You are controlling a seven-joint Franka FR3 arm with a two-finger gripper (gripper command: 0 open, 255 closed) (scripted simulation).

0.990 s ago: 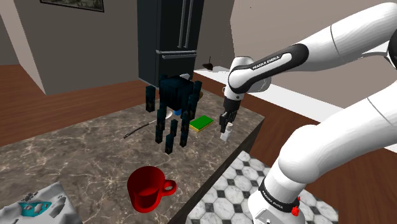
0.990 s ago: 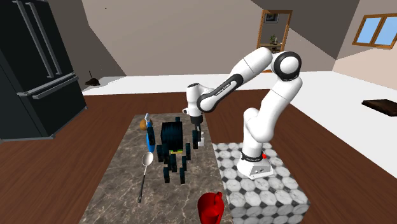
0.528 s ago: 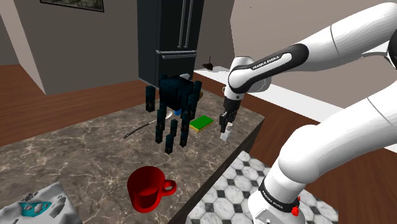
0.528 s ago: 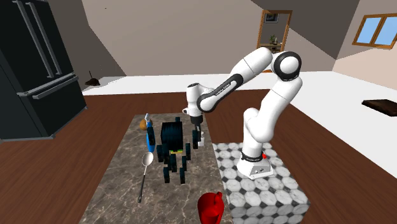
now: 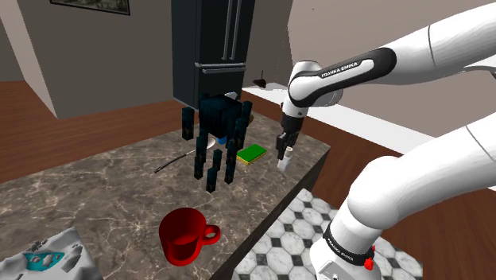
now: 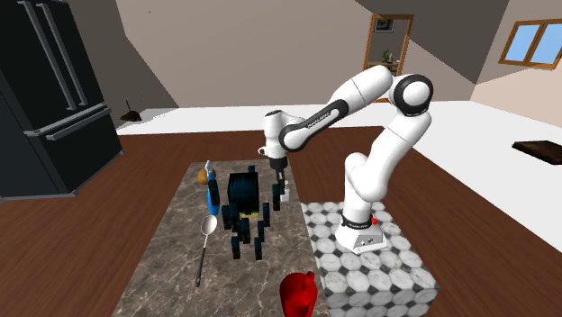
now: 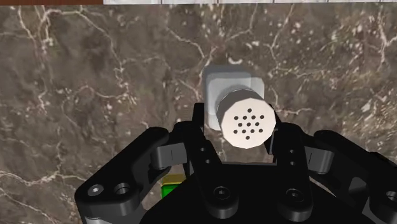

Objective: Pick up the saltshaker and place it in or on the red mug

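The tool (image 7: 242, 132) pinches the white saltshaker (image 7: 247, 118) upright between its two fingers.

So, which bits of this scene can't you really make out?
Round red mug: second exterior view, the bottom edge cuts it off.
Small white saltshaker: shoulder view, the black gripper covers its top.
Teal object: shoulder view, too small to identify.
Dark blocky thing: shoulder view, cannot tell what it is.
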